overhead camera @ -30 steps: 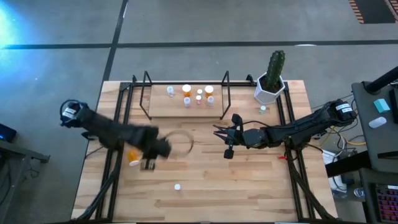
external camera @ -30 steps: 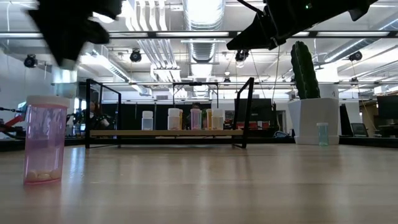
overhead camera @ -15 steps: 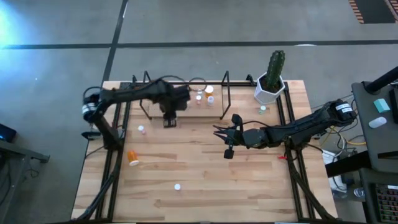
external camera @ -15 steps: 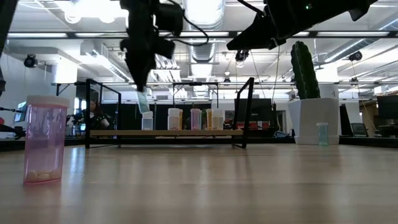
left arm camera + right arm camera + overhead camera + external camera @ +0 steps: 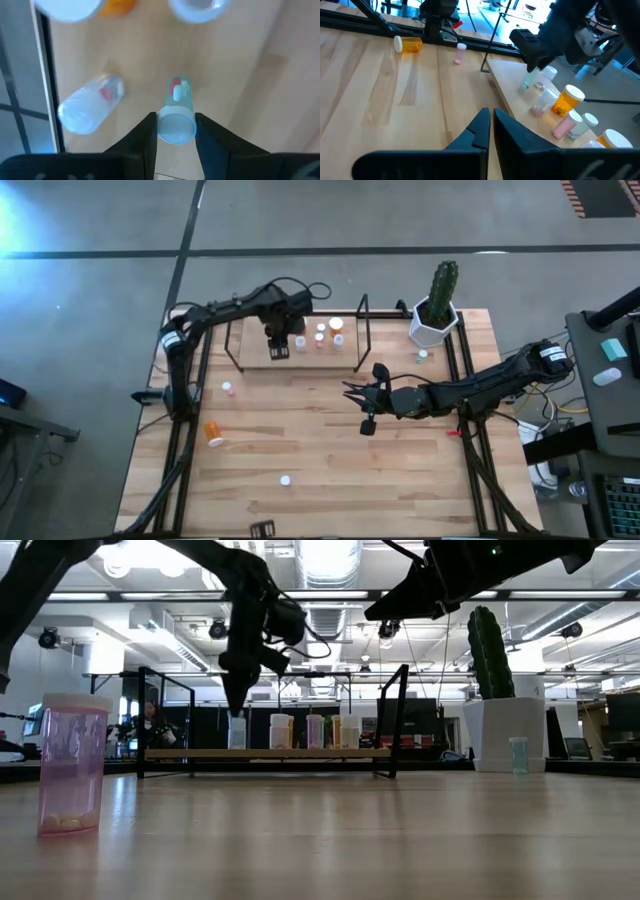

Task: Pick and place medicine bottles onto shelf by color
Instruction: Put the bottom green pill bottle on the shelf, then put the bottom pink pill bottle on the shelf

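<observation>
Left gripper [image 5: 174,131] reached over the shelf [image 5: 255,356] at the table's far side, jaws clamped on a greenish bottle [image 5: 176,117], evidently lowering it at the left end beside a clear bottle [image 5: 90,104] to group like colours. Right gripper [image 5: 492,127] waited mid-table, jaws together and empty. Left on the table: a pink bottle [image 5: 228,388], a toppled orange bottle [image 5: 214,433], a small bottle [image 5: 285,480] nearer.

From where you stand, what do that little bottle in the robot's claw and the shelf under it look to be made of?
The bottle in the left gripper looks like clear, faintly greenish plastic: the pills show through its wall, and its cap is opaque white. The shelf seems a pale, matt wooden board, with thin black uprights that are probably painted metal wire.
</observation>
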`<state>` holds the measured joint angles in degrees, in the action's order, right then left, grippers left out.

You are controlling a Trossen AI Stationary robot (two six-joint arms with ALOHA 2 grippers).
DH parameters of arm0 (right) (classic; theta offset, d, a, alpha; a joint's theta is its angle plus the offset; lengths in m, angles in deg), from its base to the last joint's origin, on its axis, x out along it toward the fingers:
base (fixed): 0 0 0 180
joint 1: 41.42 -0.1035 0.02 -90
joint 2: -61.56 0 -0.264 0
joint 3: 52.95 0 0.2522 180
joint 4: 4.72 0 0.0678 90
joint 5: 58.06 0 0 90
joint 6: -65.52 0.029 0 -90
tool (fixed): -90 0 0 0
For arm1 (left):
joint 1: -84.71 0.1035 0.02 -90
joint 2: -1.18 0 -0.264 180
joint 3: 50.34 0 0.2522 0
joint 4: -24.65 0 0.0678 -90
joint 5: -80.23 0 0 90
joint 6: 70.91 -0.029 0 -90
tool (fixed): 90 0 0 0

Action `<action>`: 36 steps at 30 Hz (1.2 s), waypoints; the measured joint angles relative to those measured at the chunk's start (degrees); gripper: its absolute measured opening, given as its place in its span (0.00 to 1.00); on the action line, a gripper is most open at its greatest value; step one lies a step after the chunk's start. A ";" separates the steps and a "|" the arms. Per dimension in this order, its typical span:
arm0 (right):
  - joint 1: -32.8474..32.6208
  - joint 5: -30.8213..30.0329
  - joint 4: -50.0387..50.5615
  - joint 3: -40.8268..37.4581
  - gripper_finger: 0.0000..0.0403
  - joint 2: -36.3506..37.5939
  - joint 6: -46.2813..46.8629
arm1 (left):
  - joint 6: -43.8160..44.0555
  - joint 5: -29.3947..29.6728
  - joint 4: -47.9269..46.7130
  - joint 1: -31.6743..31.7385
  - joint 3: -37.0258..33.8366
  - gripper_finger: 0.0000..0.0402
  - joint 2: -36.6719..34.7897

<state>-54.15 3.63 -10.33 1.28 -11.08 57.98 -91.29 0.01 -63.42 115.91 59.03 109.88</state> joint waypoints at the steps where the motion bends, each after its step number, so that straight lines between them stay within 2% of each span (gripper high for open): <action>1: -0.01 0.02 0.00 0.00 0.03 0.00 -0.02 | 0.00 0.02 0.03 0.71 0.02 0.23 0.27; 7: 0.00 0.00 0.01 0.00 0.03 0.00 -0.63 | -0.07 -0.36 0.15 2.98 -0.02 0.23 0.69; 11: 0.00 0.00 0.01 0.01 0.03 0.00 -0.78 | 0.00 -3.67 -0.24 2.98 -0.03 0.24 0.69; 29: 0.00 0.00 -0.15 0.00 0.03 0.00 -0.91 | 0.53 -3.48 -0.14 2.84 -0.35 0.42 0.67; 36: -0.01 -0.14 -0.57 0.00 0.03 0.19 -2.81 | 0.70 -2.80 -0.25 2.34 -0.11 0.49 -3.11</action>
<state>-54.16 3.49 -10.91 1.28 -10.89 55.17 -90.59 -2.79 -63.67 118.25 58.92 106.77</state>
